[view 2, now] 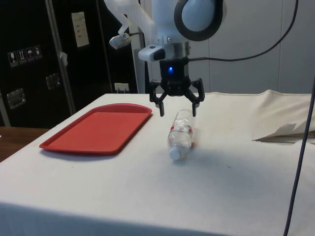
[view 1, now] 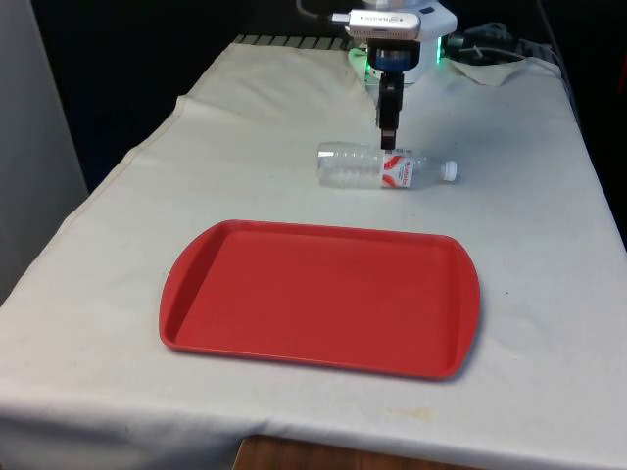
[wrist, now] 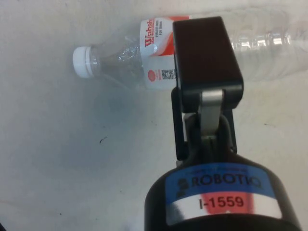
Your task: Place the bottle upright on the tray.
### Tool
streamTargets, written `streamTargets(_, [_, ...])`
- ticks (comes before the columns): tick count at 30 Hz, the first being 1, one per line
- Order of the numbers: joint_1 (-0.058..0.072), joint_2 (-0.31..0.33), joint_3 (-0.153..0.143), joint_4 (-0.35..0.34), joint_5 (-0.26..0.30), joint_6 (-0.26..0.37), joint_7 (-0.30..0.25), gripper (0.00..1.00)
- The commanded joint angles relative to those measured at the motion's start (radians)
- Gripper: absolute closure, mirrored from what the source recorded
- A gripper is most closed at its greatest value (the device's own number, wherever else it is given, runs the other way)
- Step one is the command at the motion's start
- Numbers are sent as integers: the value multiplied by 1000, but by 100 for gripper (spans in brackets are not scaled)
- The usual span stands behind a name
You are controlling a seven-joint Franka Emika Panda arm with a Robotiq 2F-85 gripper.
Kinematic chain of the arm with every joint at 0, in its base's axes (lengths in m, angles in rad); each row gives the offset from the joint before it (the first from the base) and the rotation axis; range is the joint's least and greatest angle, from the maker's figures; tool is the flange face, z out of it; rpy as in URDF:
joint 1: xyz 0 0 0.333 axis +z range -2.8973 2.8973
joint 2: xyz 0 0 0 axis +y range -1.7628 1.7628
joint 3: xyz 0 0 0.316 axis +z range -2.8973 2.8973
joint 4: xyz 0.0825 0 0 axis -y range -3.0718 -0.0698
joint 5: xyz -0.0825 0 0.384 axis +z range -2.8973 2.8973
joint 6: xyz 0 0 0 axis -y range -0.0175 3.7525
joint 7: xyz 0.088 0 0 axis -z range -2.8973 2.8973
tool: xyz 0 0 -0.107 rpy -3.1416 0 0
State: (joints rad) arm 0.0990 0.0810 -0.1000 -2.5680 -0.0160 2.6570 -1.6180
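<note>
Just below the black, matt plastic-looking fingers (view 2: 159,107) lies the bottle (view 1: 384,165) — clear, ribbed, glossy plastic with a smooth white cap (wrist: 82,61) and a printed red-and-white label (wrist: 157,54). Beside them the tray (view 1: 318,297) looks smooth red plastic — faintly shiny. White, creased matt cloth (view 1: 530,178) covers the bench.

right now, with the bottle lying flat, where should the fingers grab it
Probably across the labelled middle of the bottle, coming straight down from above. It lies on its side on the cloth, cap toward the front view's right, so its round body gives two opposite sides to close on. The open gripper hangs right over that part.
</note>
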Motion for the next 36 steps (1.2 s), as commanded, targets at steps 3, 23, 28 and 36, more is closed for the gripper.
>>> streamTargets(3, [1, -1, 2, -2, 1, 9, -14, 0])
streamTargets(23, [1, -1, 1, 1, 0, -3, -63, 0])
streamTargets(28, [1, 0, 1, 0, 0, -6, -61, 0])
streamTargets(36, [3, 0, 4, 0, -5, -7, -57, 0])
